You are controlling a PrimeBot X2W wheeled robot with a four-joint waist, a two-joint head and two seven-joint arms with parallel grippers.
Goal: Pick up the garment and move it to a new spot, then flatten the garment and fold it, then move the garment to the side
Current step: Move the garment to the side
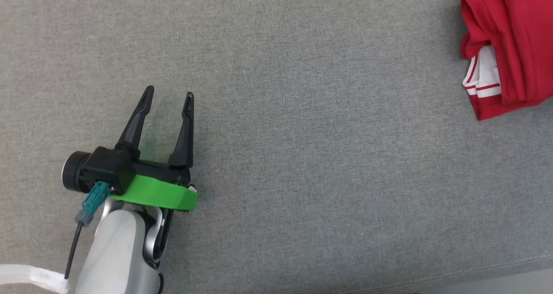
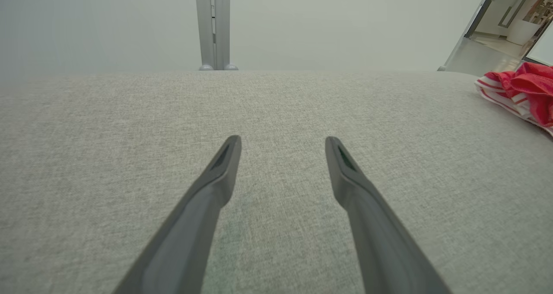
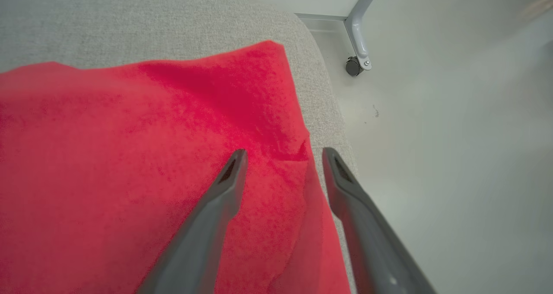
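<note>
The garment (image 1: 514, 43) is red with white striped trim, lying folded at the top right of the head view on the grey fabric surface. It also lies at the right edge of the left wrist view as the garment (image 2: 525, 91). My left gripper (image 1: 169, 96) hovers open over bare fabric at the lower left, far from the cloth; between its fingers in the left wrist view, left gripper (image 2: 283, 145), lies nothing. My right gripper (image 3: 285, 156) stands open just above the garment (image 3: 151, 156), its fingers straddling the cloth's edge near the surface's rim, gripping nothing.
The grey upholstered surface (image 1: 302, 134) spreads wide between my left gripper and the cloth. Its edge (image 3: 328, 108) drops to a pale floor beside the garment, where a metal leg with a caster (image 3: 354, 65) stands. A grey post (image 2: 212, 26) rises beyond the far edge.
</note>
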